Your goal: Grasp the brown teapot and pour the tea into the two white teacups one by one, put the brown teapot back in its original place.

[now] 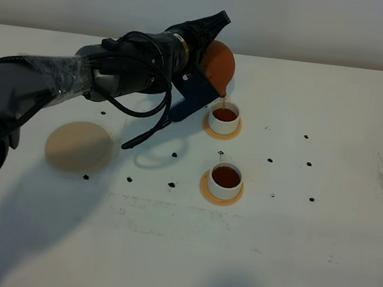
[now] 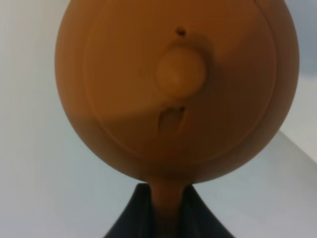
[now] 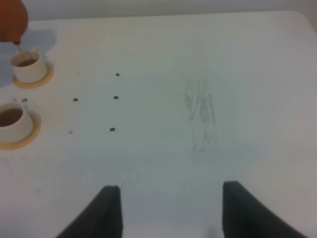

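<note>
Currently pouring: left hand (image 1: 206,46) is clamping the brown teapot (image 1: 219,62), tipped spout-down directly above the far teacup (image 1: 224,118).
Beige coaster (image 1: 80,146) is lying well apart leftward, on the left arm's side; right hand (image 3: 168,208) is gaping, holding nothing.

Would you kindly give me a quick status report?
Left gripper shut on brown teapot, pouring into far teacup. Near teacup filled. Right gripper open, idle. Nothing obstructing.

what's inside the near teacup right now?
The near teacup holds dark reddish-brown tea close to the rim, and stands on an orange coaster. The cup's bottom is hidden beneath the liquid.
</note>
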You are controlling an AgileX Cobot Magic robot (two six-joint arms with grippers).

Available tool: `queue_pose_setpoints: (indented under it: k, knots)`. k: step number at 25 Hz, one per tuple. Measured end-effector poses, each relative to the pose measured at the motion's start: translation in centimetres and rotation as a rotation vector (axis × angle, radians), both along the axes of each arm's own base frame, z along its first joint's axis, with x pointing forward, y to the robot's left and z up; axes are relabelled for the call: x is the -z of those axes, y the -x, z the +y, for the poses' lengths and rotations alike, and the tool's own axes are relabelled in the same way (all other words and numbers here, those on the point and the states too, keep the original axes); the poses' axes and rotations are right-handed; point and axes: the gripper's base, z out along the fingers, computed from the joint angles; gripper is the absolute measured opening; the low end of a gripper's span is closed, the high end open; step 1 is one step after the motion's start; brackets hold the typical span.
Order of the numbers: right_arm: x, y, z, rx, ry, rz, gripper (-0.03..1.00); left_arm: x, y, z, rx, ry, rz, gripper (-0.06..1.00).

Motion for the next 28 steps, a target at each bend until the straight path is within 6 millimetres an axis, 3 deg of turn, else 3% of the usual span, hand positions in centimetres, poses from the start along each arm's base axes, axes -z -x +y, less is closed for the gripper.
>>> queue_pose_setpoints:
  k: [28]
  knots:
    - [0.00,0.00,0.00,0.000,0.000,0.000,0.44,-0.03,0.02,-0.09,0.023,-0.026,-0.014,0.12]
